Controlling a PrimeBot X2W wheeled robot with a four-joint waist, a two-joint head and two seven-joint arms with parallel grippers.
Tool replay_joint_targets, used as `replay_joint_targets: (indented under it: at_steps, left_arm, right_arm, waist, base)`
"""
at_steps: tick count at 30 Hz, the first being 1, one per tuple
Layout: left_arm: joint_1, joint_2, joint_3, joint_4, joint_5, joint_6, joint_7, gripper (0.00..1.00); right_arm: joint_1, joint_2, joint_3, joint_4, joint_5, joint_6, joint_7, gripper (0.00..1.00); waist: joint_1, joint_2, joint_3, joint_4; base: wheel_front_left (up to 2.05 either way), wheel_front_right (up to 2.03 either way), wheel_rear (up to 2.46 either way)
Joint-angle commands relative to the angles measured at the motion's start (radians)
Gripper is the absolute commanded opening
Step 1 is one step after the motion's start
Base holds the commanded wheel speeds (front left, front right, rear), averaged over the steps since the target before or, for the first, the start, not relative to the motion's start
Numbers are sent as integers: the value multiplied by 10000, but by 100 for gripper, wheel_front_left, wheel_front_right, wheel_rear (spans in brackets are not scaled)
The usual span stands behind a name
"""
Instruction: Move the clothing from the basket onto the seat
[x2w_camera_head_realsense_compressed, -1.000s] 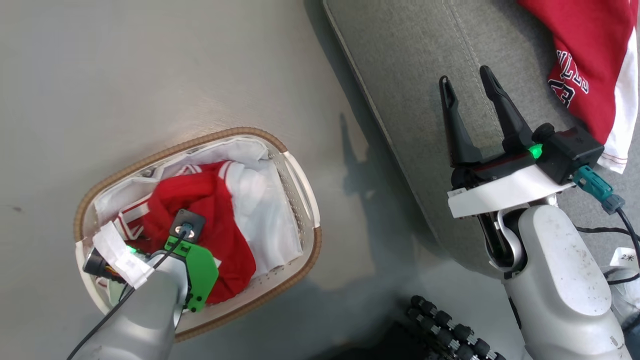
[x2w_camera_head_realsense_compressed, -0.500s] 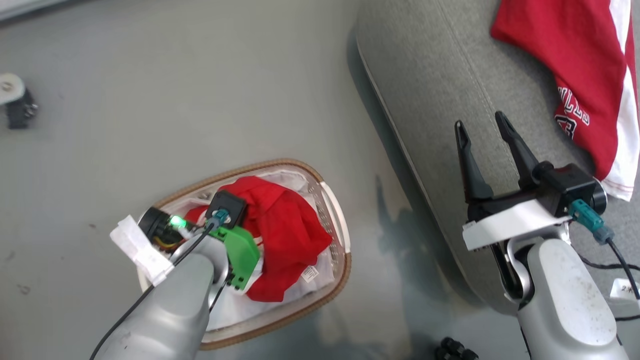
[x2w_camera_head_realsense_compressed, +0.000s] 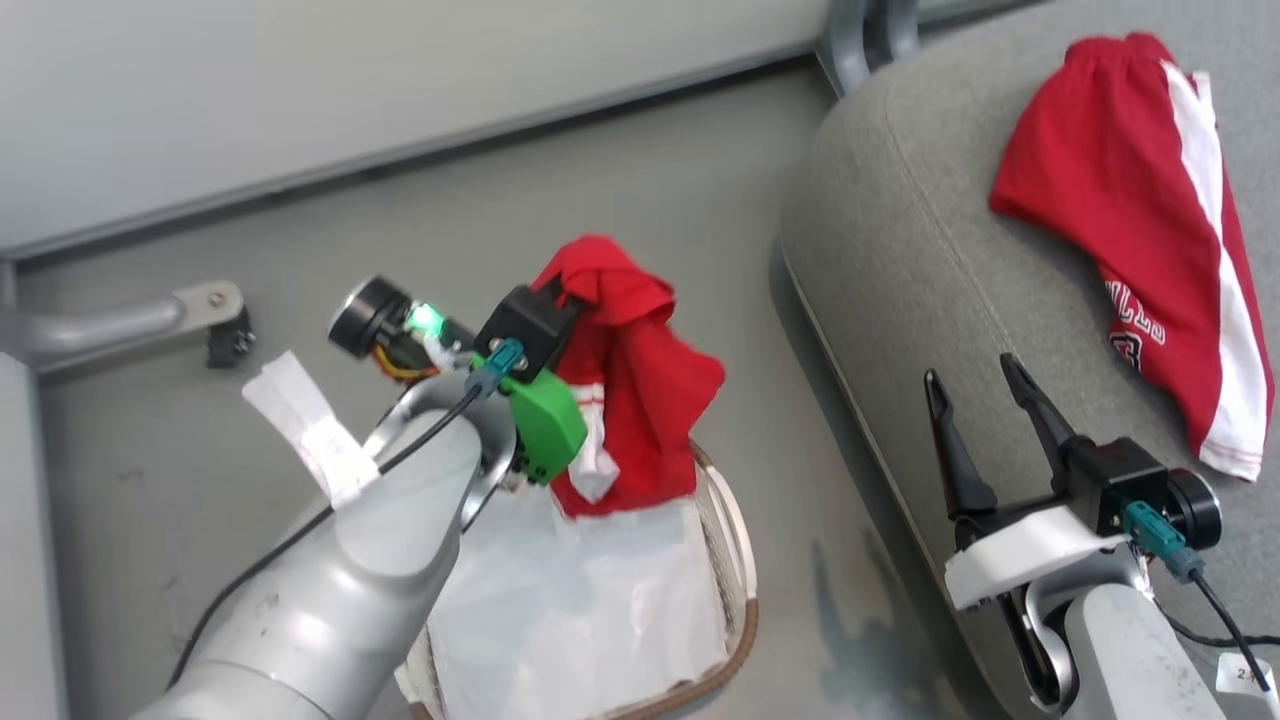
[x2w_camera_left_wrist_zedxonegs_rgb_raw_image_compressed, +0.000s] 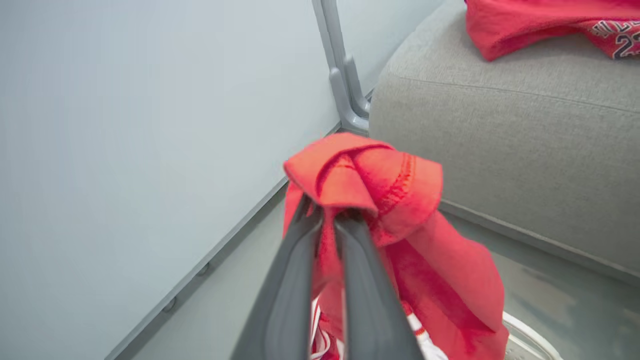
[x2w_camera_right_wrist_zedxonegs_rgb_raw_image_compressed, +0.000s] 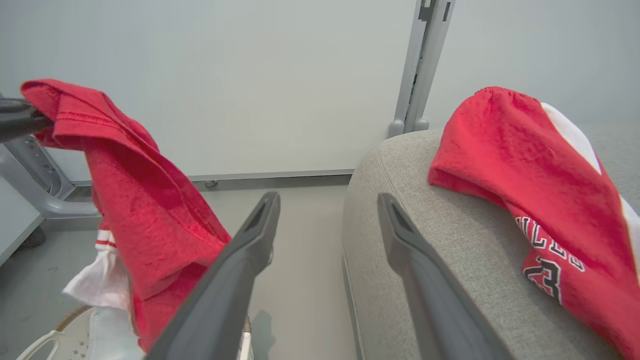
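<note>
Two red garments. Grips one garment (x2w_camera_head_realsense_compressed: 625, 380) tight in left fingers (x2w_camera_left_wrist_zedxonegs_rgb_raw_image_compressed: 292, 280) above the basket (x2w_camera_head_realsense_compressed: 748, 610) on grey floor (x2w_camera_head_realsense_compressed: 650, 170). Holds right fingers (x2w_camera_head_realsense_compressed: 955, 450) wide, empty, over the grey seat (x2w_camera_head_realsense_compressed: 900, 260) bearing the second garment (x2w_camera_head_realsense_compressed: 1110, 200), pale wall (x2w_camera_head_realsense_compressed: 300, 80) behind.

Left arm (x2w_camera_head_realsense_compressed: 400, 545) high, jaws clamped; right arm (x2w_camera_head_realsense_compressed: 1120, 650) low, jaws spread

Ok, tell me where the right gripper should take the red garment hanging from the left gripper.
Probably the loose lower fold of the red garment, coming from its sofa side: the left gripper is shut on the bunched top, so the cloth hangs free below, facing the open right gripper.
</note>
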Motion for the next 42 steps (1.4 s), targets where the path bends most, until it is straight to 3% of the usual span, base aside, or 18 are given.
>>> replay_joint_targets:
  at_steps: [1, 15, 28, 36, 42]
  left_arm:
    - [-300, 92, -84, -246, 16, -22, 11, 0]
    - [-2499, 312, -740, -1858, -354, -11, 1082, 0]
    - [-3764, -36, -727, -1778, -828, -13, 1124, 0]
    - [-4294, -214, -849, -1577, -950, -13, 1176, 0]
    - [-4482, -338, -1035, -1515, -1020, 21, 1107, 0]
  right_arm:
    - [225, -38, -26, 31, -52, -14, -22, 100]
    - [347, -37, 532, 123, -278, -14, -22, 100]
    - [43, -35, 1713, 428, -248, -14, -22, 100]
    - [-403, -37, 3138, 554, 264, -14, -22, 100]
    - [-1061, -40, 3487, 665, 605, -14, -20, 100]
  waist:
    - [1, -1, -1163, 673]
    - [1, -1, -2037, 911]
    - [1, -1, -2347, 1061]
    - [1, -1, -2337, 1318]
    - [1, -1, -2325, 1472]
  base:
    - [0, 0, 0]
    - [0, 0, 0]
    - [0, 0, 0]
    - [0, 0, 0]
    - [0, 0, 0]
